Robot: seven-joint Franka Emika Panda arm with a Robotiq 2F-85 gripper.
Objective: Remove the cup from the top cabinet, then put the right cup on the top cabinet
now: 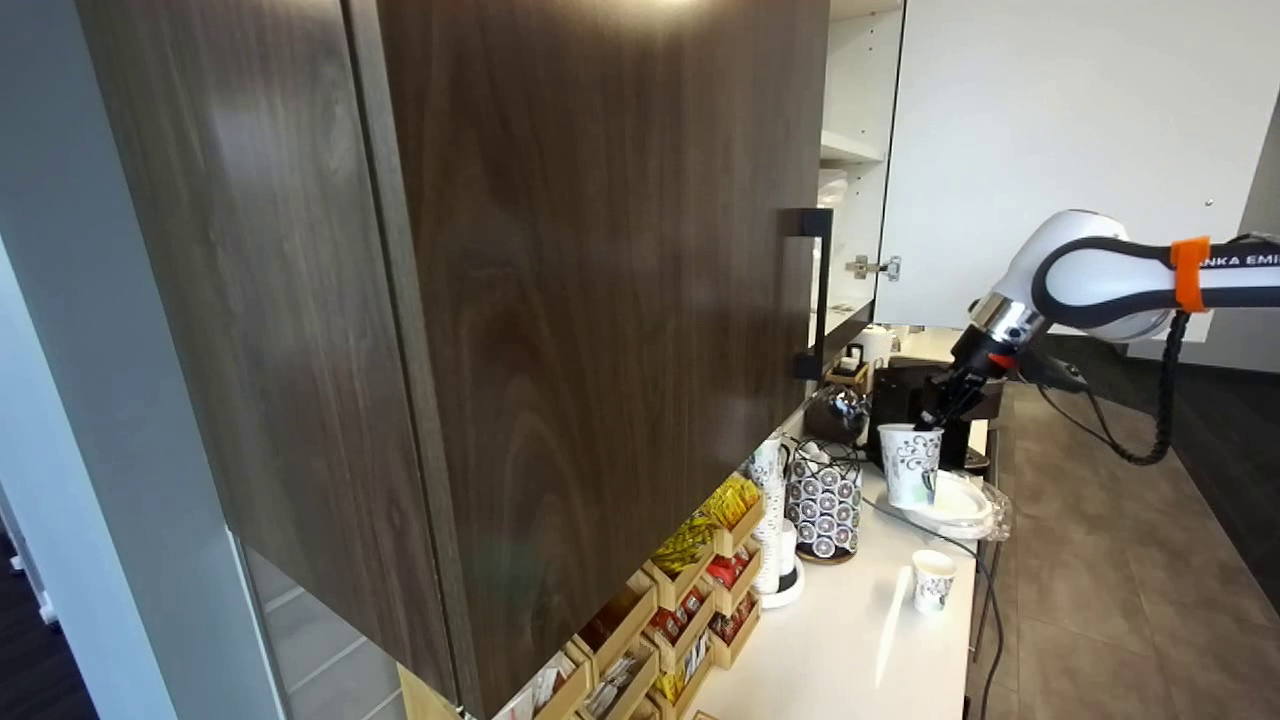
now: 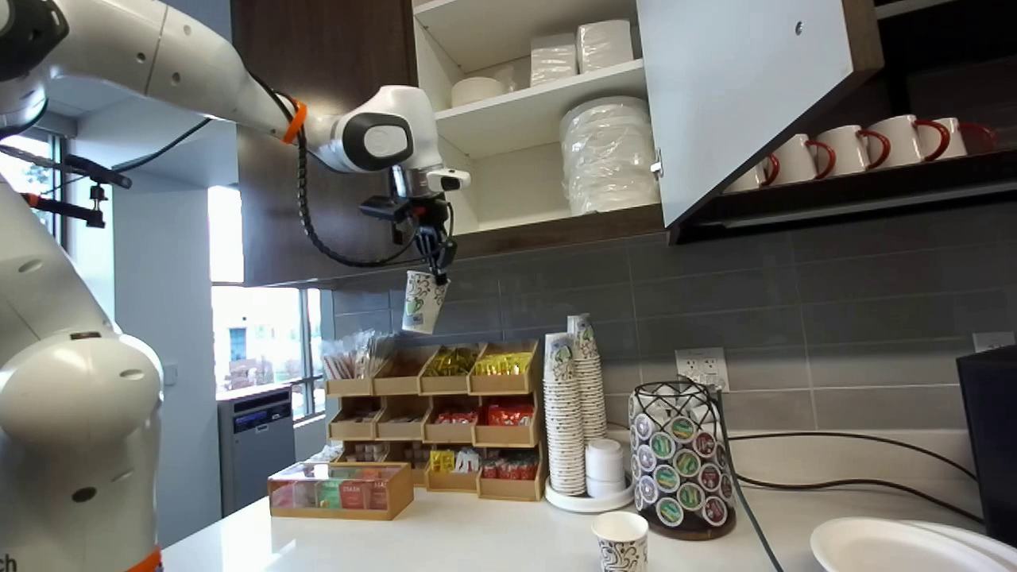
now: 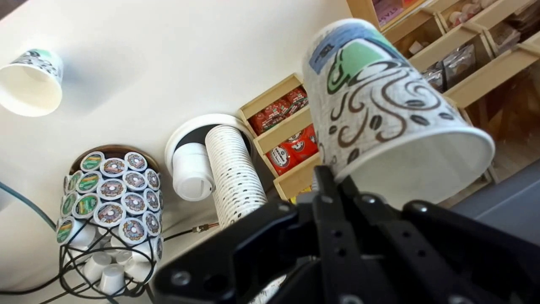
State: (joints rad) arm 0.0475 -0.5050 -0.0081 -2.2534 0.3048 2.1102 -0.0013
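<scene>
My gripper (image 3: 335, 179) is shut on the rim of a white paper cup (image 3: 371, 101) with a dark swirl print. The held cup hangs mouth up, slightly tilted, above the counter in both exterior views (image 1: 912, 468) (image 2: 423, 303). A second paper cup (image 2: 622, 548) with similar print stands upright on the counter; it also shows in the wrist view (image 3: 36, 80). A plain unprinted cup is visible beside the tall cup stacks. The top cabinet (image 2: 548, 91) has one door (image 2: 739, 87) open, showing white shelves; the held cup is below shelf level. Its dark brown front with bar handle (image 1: 820, 290) is shut.
Wrapped plates (image 2: 608, 155) stand on the lower shelf, wrapped stacks above. Below are a wooden sachet organizer (image 2: 453, 377), tall cup stacks (image 2: 564, 429), a coffee pod carousel (image 2: 683, 461) and white plates (image 2: 898, 544). Red-handled mugs (image 2: 842, 151) line a shelf beside the open door.
</scene>
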